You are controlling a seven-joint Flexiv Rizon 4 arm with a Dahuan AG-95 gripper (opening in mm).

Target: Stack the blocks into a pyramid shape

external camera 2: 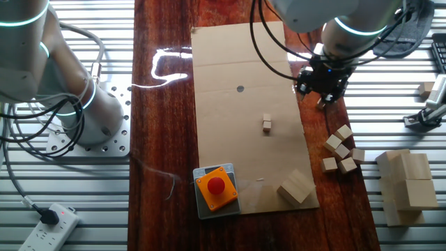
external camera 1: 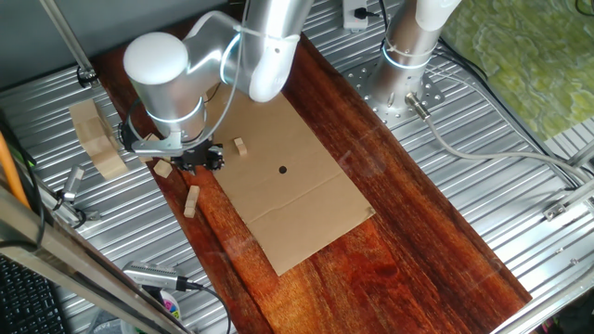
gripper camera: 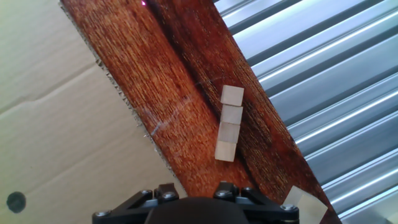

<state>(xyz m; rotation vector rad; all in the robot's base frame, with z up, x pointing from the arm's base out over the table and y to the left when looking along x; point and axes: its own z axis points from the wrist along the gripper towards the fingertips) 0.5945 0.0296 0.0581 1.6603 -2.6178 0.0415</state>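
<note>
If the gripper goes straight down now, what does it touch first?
Probably the dark red wooden board, near the row of four small pale wooden cubes; the gripper fingertips are above the table, but how far is unclear.

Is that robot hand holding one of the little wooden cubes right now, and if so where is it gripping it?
It cannot be told: the gripper hangs over the table edge, its fingertips visible but no cube clearly seen between them.

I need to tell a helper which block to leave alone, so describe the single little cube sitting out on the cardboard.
Find the cardboard sheet lying on the dark wooden board. Near its middle, between the black dot and the red button, stands one small cube. It stands alone; the other cubes cluster off the cardboard's edge.
</note>
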